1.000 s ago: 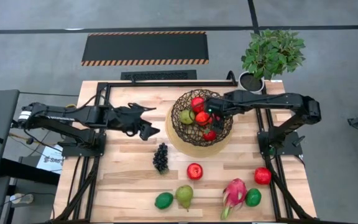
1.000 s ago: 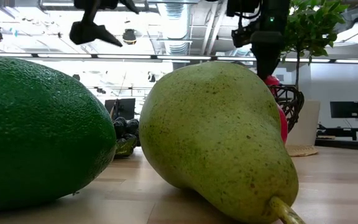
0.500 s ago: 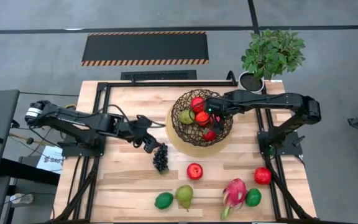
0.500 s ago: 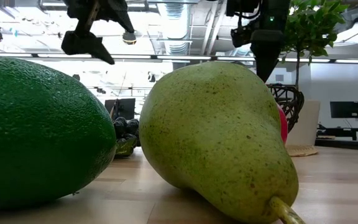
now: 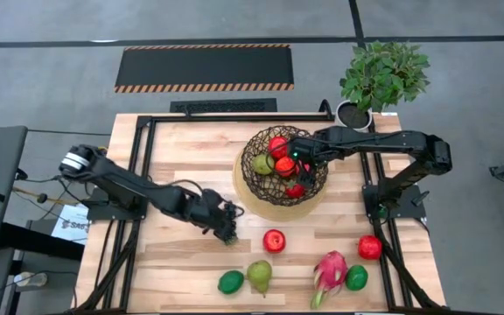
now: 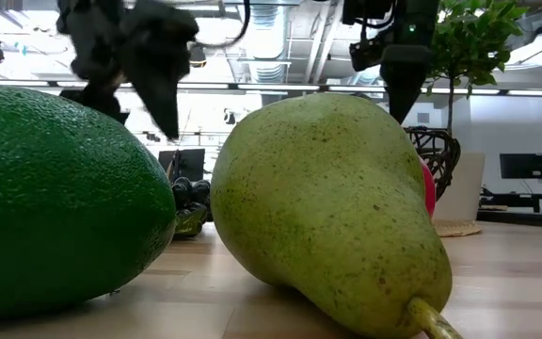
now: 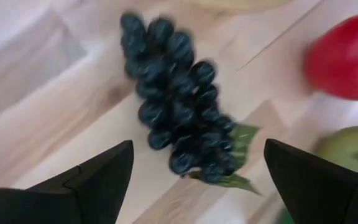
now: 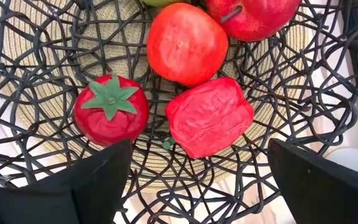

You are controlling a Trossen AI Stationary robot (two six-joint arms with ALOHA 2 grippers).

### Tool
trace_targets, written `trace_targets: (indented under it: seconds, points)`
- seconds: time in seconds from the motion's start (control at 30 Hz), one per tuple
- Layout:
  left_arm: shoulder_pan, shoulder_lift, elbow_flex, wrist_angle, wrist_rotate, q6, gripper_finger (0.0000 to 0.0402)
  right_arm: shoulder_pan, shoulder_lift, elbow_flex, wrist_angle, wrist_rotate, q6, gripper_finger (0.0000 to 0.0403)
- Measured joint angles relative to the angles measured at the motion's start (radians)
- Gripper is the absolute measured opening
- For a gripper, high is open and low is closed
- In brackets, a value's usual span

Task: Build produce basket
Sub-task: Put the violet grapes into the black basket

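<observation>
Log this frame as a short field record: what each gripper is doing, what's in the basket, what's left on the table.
left gripper: open, above the grape bunch, not gripping
right gripper: open, over the basket
basket contents: red fruits, one green fruit
on table: two red apples, pear, two limes, dragon fruit

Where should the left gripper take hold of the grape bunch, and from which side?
Probably across the middle of the grape bunch, coming from above. It lies flat and long on the table, and the open left gripper already hangs over it, a finger on each side.
</observation>
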Motion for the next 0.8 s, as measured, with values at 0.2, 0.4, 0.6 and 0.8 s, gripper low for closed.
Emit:
trace_targets:
  seconds: [0.2,0.4,0.6,0.8]
  points:
    - [-0.027,0.121,0.000,-0.001,0.025,-0.098,0.0345,0.000,0.000,0.000,0.007,0.000,-0.041,0.0389]
    - [-0.035,0.180,0.001,0.012,0.074,-0.157,0.0320,0.000,0.000,0.000,0.026,0.000,-0.053,0.0386]
    - [-0.034,0.180,0.001,0.008,0.075,-0.178,0.0243,0.000,0.000,0.000,0.032,0.000,-0.052,0.0385]
    - [-0.033,0.179,0.001,0.035,0.073,-0.179,0.0146,0.002,0.000,0.000,0.060,-0.001,-0.044,0.0384]
